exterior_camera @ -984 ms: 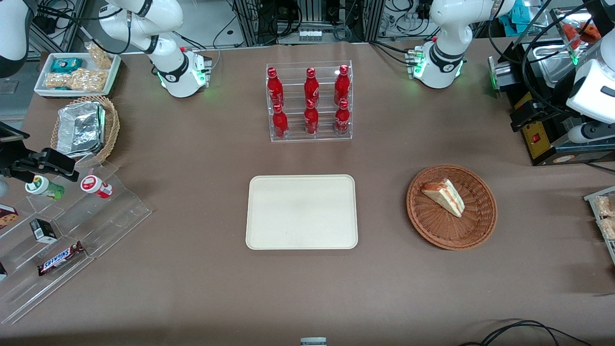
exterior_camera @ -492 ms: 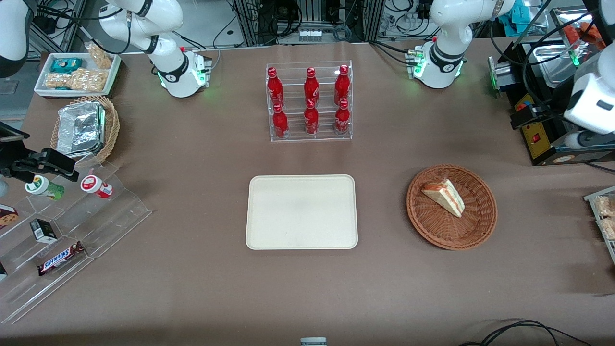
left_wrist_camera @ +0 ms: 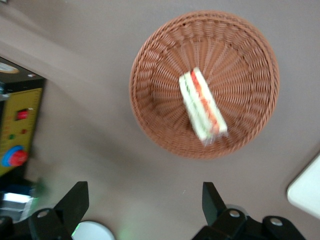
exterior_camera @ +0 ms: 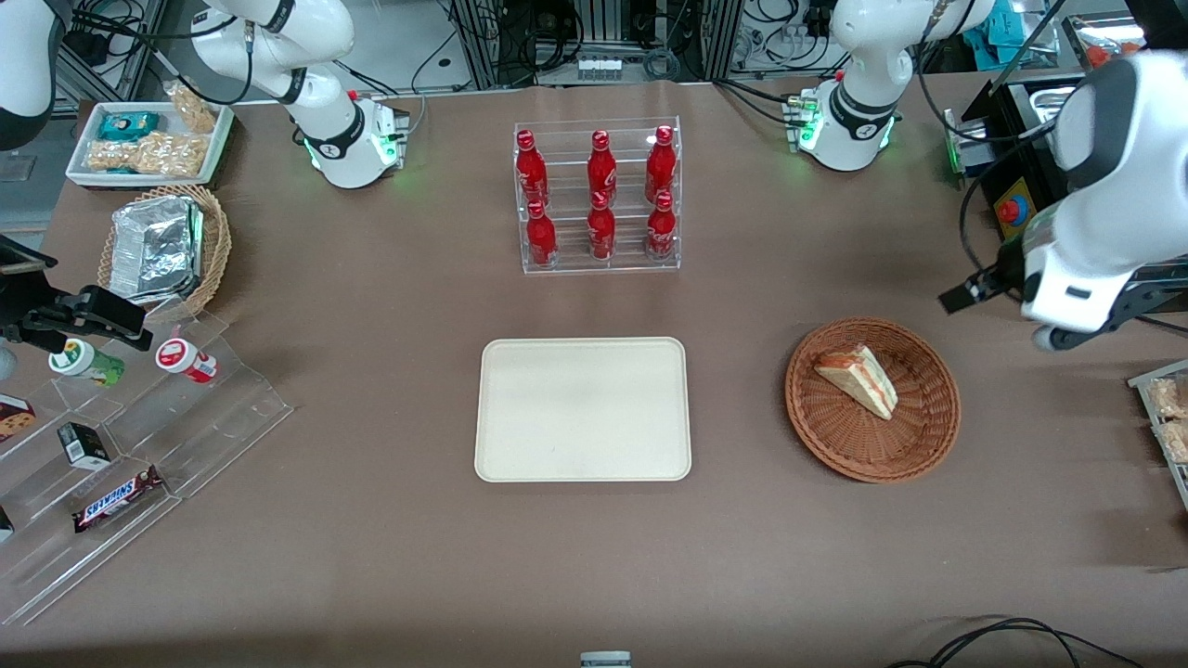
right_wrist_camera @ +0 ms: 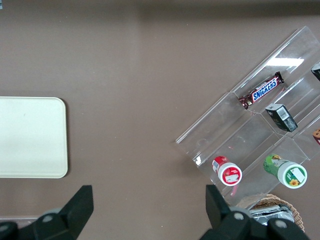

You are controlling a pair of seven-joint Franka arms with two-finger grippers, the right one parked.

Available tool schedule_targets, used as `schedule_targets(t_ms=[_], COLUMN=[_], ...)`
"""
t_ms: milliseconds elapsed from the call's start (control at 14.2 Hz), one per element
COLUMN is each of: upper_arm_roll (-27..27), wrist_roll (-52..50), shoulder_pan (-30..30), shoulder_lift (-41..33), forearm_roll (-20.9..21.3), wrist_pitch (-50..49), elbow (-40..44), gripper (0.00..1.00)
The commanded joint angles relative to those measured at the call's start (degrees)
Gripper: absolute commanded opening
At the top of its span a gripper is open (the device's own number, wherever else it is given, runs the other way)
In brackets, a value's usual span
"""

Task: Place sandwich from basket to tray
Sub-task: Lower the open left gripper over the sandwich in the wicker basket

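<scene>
The sandwich [exterior_camera: 858, 378] [left_wrist_camera: 202, 112], a white wedge with red and green filling, lies in the round reddish-brown basket [exterior_camera: 872, 468] [left_wrist_camera: 150, 65]. The cream tray [exterior_camera: 583, 408] [left_wrist_camera: 307, 192] sits bare at mid-table, beside the basket toward the parked arm's end. My gripper [left_wrist_camera: 145, 192] hangs open high over the table, above the strip between the basket and the arm's base, farther from the front camera than the basket. Nothing is between its fingers.
A clear rack of red bottles [exterior_camera: 599, 199] stands farther back than the tray. A yellow-and-black control box [exterior_camera: 1012, 204] [left_wrist_camera: 17, 125] sits near the working arm. At the parked arm's end are a stepped acrylic stand with snacks [exterior_camera: 121, 445], a tan foil basket [exterior_camera: 167, 246] and a white snack tray [exterior_camera: 148, 139].
The working arm has swung in from the table's edge toward the basket. Sandwich, basket and tray have not moved.
</scene>
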Motion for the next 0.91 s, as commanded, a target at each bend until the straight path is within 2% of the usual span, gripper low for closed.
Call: schedule_targets(t_ms=[0, 141, 422, 844], upper_arm_roll=[-0.31, -0.39, -0.48, -0.57], wrist_roll=[-10.33, -16.59, -23.44, -30.84], shoulder_pan=[0.72, 2.21, 1.87, 1.52], shoulder_lift=[3.11, 6.80, 12.78, 18.33], forearm_roll=[-0.32, -0.41, -0.67, -0.58], wrist_pitch=[10.17, 17.57, 25.48, 31.66], elbow=[-3.98, -5.21, -5.48, -5.66], gripper=[1.00, 1.00, 1.00, 1.00])
